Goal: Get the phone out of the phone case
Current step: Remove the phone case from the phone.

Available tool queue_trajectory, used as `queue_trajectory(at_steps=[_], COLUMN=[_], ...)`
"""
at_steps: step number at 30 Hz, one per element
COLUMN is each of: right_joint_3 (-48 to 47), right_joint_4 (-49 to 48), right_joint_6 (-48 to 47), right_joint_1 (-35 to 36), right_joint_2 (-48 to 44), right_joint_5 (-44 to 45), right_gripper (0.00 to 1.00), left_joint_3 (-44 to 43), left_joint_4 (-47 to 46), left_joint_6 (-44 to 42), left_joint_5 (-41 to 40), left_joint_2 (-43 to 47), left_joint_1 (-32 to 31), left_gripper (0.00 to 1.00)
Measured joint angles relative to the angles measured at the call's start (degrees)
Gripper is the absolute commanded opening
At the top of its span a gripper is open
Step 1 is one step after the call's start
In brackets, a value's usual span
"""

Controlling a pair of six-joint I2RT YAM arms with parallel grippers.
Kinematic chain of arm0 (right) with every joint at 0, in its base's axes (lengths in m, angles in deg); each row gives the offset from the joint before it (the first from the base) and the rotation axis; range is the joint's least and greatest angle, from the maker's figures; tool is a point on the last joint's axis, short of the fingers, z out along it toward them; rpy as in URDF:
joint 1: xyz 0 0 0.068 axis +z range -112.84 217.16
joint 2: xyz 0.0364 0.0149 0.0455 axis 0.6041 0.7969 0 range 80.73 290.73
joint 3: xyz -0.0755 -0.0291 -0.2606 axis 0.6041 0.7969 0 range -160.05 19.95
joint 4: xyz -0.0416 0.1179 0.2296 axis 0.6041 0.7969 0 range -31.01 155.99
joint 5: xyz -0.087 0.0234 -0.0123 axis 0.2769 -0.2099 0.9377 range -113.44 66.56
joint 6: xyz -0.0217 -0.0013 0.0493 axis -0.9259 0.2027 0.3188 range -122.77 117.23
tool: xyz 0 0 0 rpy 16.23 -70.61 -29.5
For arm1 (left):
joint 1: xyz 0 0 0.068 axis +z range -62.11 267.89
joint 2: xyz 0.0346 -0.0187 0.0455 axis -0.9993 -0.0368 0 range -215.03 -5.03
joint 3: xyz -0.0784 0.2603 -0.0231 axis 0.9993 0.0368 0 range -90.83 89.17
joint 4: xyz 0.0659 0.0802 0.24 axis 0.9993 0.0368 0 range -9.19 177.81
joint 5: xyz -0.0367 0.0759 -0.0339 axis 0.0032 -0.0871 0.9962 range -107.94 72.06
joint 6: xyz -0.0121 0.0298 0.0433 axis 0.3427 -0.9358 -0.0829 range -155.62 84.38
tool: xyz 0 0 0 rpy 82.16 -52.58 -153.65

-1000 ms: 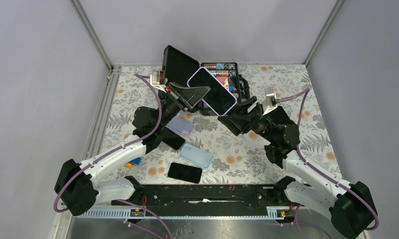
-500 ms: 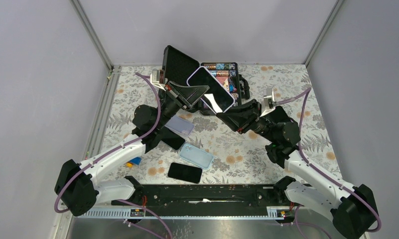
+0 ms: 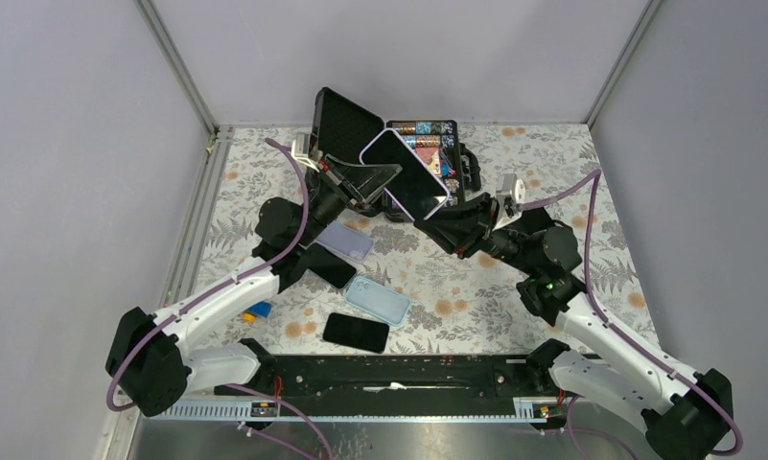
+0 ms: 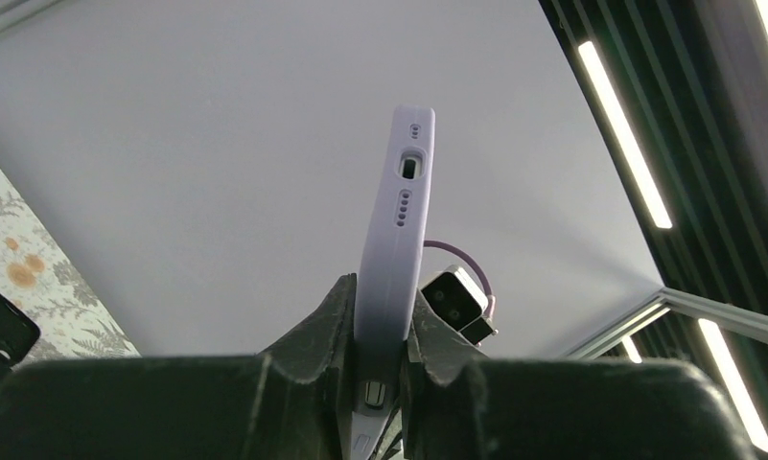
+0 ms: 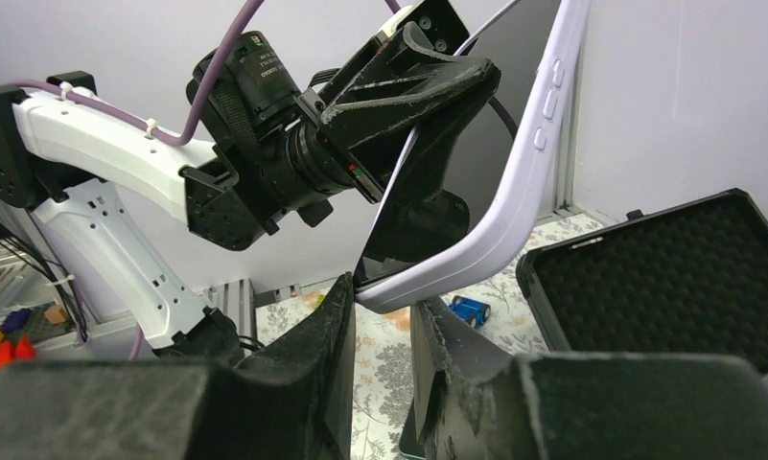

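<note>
Tally from the overhead view.

- Arms: two, the left arm (image 3: 217,299) and the right arm (image 3: 610,345).
- Phones: one phone (image 3: 406,172) sat in a lilac phone case (image 4: 391,259) at upper centre of the frame. One bare black phone (image 3: 356,332) lay flat at lower centre of the desk (image 3: 476,287).
- One dark slab (image 3: 330,266) was half hidden under the left arm; could not tell whether it was a phone.
- Other cases lying flat: two, a lilac one (image 3: 347,240) and a pale blue one (image 3: 377,299).
- Black carry box (image 3: 346,120): one, lid up.
- Small blue-and-orange object (image 3: 258,311): one, lower left.
</note>
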Motion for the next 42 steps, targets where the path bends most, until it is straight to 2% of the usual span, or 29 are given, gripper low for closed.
queue_trajectory(at_steps=[9,22,25,28,32,35,42], right_joint_3=[-2.5,-5.4,-5.4,-4.9,-3.9,-3.8,-4.1], right_joint_4=[7.8,17.1,18.9,22.5,25.5,25.6,28.1], right_joint_6=[-4.3,-9.9,-11.8,-11.5,-10.2,-9.3,-7.6], right_joint_1=[0.5,0.8,0.4,-0.9,-0.9,-0.9,-0.9], right_joint_2=[-0.8,2.3,3.5,5.9,4.3,0.8,-6.6], right_joint_5=[2.2,10.4,15.0,19.0,19.2,18.8,16.4], right_gripper=[0.06,0.09,0.24,0.48,0.69,0.78,0.86], left_joint_3=[0.0,0.0,0.0,0.0,0.0,0.2,1.2], left_joint_4=[0.1,-0.6,-1.3,-3.4,-5.0,-4.9,-3.8], left_joint_6=[4.4,9.1,12.5,14.4,14.7,14.0,11.2], left_joint_5=[0.4,-2.2,0.5,4.5,6.2,6.1,6.0], left_joint_2=[-1.3,-5.3,-5.5,-4.6,-3.2,-2.8,-2.3], left_joint_1=[0.9,2.9,2.1,-0.3,-0.3,0.7,3.5], left_gripper=[0.0,0.0,0.0,0.0,0.0,0.0,0.0])
